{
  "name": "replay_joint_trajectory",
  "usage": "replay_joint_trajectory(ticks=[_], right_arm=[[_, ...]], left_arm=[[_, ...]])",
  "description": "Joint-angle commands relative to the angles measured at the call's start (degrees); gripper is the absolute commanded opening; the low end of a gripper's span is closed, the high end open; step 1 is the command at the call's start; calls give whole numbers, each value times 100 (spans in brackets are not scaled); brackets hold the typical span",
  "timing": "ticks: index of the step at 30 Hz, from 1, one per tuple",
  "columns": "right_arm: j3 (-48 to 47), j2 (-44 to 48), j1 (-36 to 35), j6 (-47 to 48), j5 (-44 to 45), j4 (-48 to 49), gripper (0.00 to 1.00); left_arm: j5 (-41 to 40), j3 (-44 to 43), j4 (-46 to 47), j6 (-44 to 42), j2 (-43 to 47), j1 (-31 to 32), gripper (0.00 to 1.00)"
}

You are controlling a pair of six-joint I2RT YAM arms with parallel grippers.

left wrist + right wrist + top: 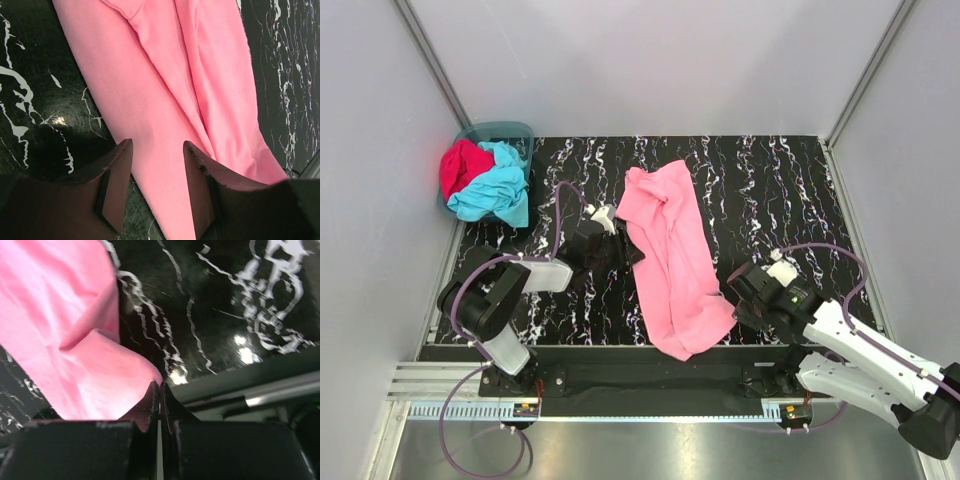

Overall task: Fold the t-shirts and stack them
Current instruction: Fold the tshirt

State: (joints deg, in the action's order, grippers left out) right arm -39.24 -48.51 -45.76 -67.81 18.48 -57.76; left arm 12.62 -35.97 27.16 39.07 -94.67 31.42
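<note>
I'm working in a lab test cell: plain grey panel walls [620, 60], aluminium rail [620, 410] at six o'clock, black marbled table [760, 180].

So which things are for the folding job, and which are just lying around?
For the job: pink t-shirt spread on the table; turquoise t-shirt and red t-shirt, both bunched in the basket.
Just lying about: teal basket; black marbled table.

The pink tee [670, 255] just ahead of my left pincer [157, 145] is one plain bright pink all over. The table [760, 190] beneath is black with white marble veining. To the left of that pincer, a turquoise tee [498, 192] and a crimson tee [462, 166] sit in a teal basket [502, 127]. My fingers [116, 180] are near black.
</note>
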Motion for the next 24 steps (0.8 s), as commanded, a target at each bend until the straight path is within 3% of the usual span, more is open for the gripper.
replay_joint_trajectory(ticks=[1,8,10,11,15,21,24], right_arm=[[-346,0,-30,-549,95,-824,0],[-110,-70,-126,-716,-748,-501,1],[56,-106,-257,-725,-916,-123,8],[66,-106,-293,-733,-899,-61,18],[-48,-71,-372,-768,-584,-200,32],[-793,280,-390,-1023,400,-1069,34],[-1119,255,-390,-805,787,-1036,34]], left_arm=[[135,-174,510,4,81,13,49],[179,-209,650,83,-33,13,49],[179,-209,642,75,-34,13,49],[170,-200,642,57,-16,13,49],[118,-139,554,-22,54,13,49],[91,-95,563,-13,81,5,49],[91,-121,554,-13,81,13,49]])
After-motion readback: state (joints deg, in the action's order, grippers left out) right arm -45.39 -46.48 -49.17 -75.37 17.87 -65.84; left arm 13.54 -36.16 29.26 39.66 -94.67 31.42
